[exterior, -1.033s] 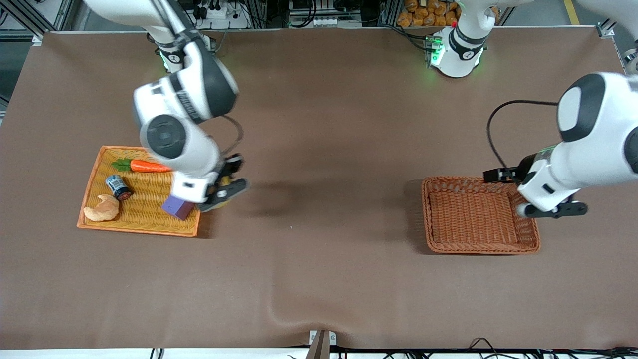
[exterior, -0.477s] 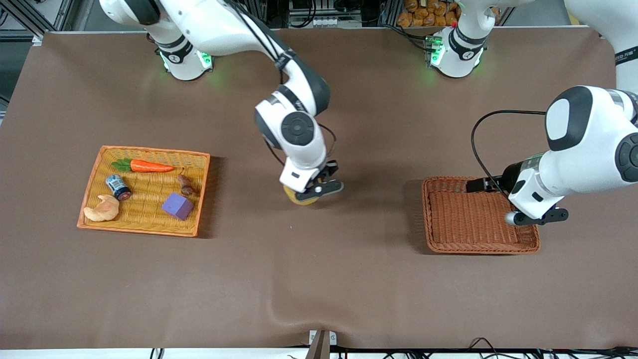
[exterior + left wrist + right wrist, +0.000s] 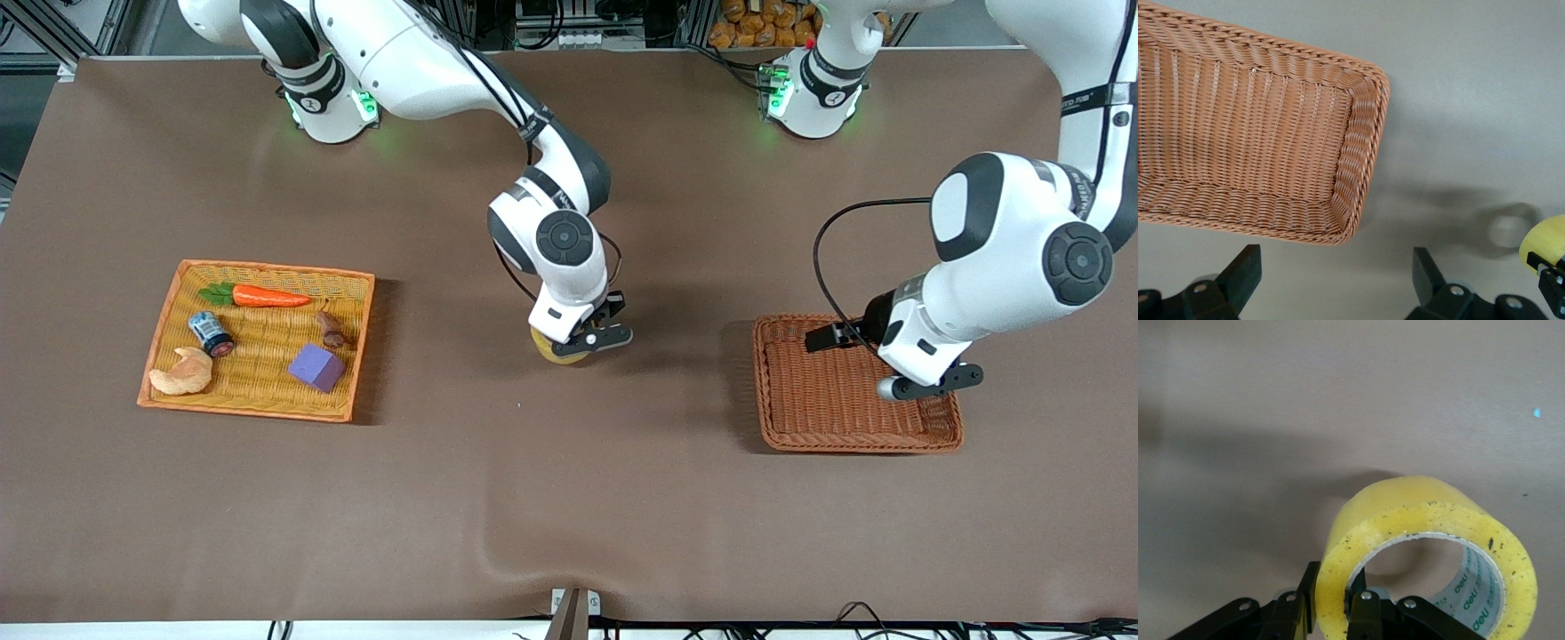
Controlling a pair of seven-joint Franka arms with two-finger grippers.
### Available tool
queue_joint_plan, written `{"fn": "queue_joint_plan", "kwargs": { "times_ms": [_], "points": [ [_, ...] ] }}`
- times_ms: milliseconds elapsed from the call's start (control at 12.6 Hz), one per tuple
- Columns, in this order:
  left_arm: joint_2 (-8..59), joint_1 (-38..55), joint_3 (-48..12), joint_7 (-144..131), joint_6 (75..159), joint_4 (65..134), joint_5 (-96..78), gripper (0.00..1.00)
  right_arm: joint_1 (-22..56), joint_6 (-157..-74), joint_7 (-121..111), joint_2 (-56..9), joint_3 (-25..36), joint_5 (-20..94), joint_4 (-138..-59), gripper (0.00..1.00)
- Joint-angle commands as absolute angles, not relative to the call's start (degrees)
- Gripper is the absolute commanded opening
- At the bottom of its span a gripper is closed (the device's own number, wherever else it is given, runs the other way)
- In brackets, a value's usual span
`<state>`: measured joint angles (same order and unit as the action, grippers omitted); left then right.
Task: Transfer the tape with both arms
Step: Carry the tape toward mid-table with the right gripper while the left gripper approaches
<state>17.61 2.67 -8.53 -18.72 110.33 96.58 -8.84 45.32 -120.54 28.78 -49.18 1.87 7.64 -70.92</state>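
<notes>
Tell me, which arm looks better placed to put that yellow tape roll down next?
The right arm, probably. Its gripper is shut on the tape, over the bare middle of the table. The left gripper hangs open and empty over the brown basket.

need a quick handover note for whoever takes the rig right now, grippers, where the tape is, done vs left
Right gripper: shut on the tape, pinching one wall of the ring, up in the air over bare table between the two baskets.
Left gripper: open, nothing held, over the brown wicker basket at the left arm's end.
Done: tape is out of the yellow tray, where the carrot, can, croissant and purple block remain.
Left: pass the tape to the left gripper, then probably set it in the brown basket.
</notes>
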Motion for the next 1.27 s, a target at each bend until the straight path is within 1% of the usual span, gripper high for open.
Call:
{"fn": "queue_joint_plan", "kwargs": {
  "times_ms": [0,159,238,318,397,477,556,636,715,874,954,1113,1192],
  "points": [
    [15.5,2.5,-8.7,-20.5,111.8,99.3,-10.0,1.00,44.3,-118.7,28.0,-50.7,1.4,7.3,-68.4,0.00],
    [15.6,2.5,-9.4,-22.0,112.7,99.5,-9.8,1.00,44.1,-118.7,27.7,-52.3,1.4,7.0,-68.5,0.00],
    [15.7,2.5,-9.4,-22.8,112.8,99.6,-9.7,1.00,44.3,-118.7,28.0,-52.4,1.4,7.2,-68.5,0.02],
    [15.9,2.5,-9.4,-22.8,112.9,99.6,-9.6,1.00,44.3,-118.7,28.3,-52.6,1.3,7.6,-68.5,0.17],
    [16.2,2.6,-9.5,-22.8,112.9,99.6,-9.6,1.00,44.3,-118.7,28.3,-52.5,1.3,7.7,-68.5,0.28],
    [16.3,3.1,-9.4,-22.8,112.9,99.6,-9.5,1.00,44.5,-118.4,28.4,-52.0,1.2,7.6,-68.5,0.48],
    [16.4,3.4,-9.4,-22.9,112.9,99.6,-9.4,1.00,44.5,-118.0,28.3,-50.6,1.3,7.7,-68.4,0.71],
    [16.5,3.4,-9.4,-23.0,112.9,99.6,-9.3,1.00,43.7,-117.2,28.2,-48.6,1.3,8.0,-68.5,0.97],
    [16.6,3.6,-9.4,-23.5,112.9,99.5,-9.3,1.00,42.9,-113.8,28.5,-45.9,1.5,7.8,-68.4,1.00],
    [17.3,5.3,-9.4,-25.0,113.6,99.4,-9.1,1.00,38.4,-108.8,27.7,-39.3,2.0,7.8,-69.2,1.00],
    [17.6,6.5,-9.3,-27.3,113.6,99.1,-9.0,1.00,36.2,-108.5,25.3,-35.0,1.9,7.4,-72.6,1.00],
    [17.8,9.5,-9.4,-31.9,113.3,98.6,-7.0,1.00,35.6,-113.6,24.1,-24.8,2.7,2.7,-82.8,1.00],
    [17.4,11.6,-9.4,-35.0,112.3,98.1,-6.2,1.00,33.8,-113.6,23.6,-21.0,2.9,2.6,-86.0,1.00]
  ]
}}
